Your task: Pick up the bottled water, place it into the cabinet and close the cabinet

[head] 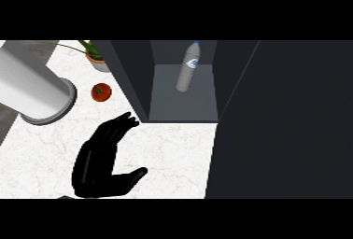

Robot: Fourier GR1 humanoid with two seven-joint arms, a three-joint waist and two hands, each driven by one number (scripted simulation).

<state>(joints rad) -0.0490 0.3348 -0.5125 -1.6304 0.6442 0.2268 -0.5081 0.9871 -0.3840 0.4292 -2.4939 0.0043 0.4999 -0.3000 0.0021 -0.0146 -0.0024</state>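
White marble worktop is filling the lower left of the head view, and a dark cabinet is standing on it with its door swung wide open to the right. On the shelf inside, the water bottle is standing upright near the back, so the placing part of the task looks done and only the closing is remaining. The left hand is lying over the worktop with loosely bent fingers and the thumb spread to the side, holding nothing; its fingertips are pointing toward the cabinet's left front corner, just beside it. The bottle is well apart from this hand, deeper inside the cabinet and to the right. The right hand is not showing anywhere. A tomato, a plant in a pot and a big white cylinder are sitting left of the cabinet. I judge the open door is what needs pushing next
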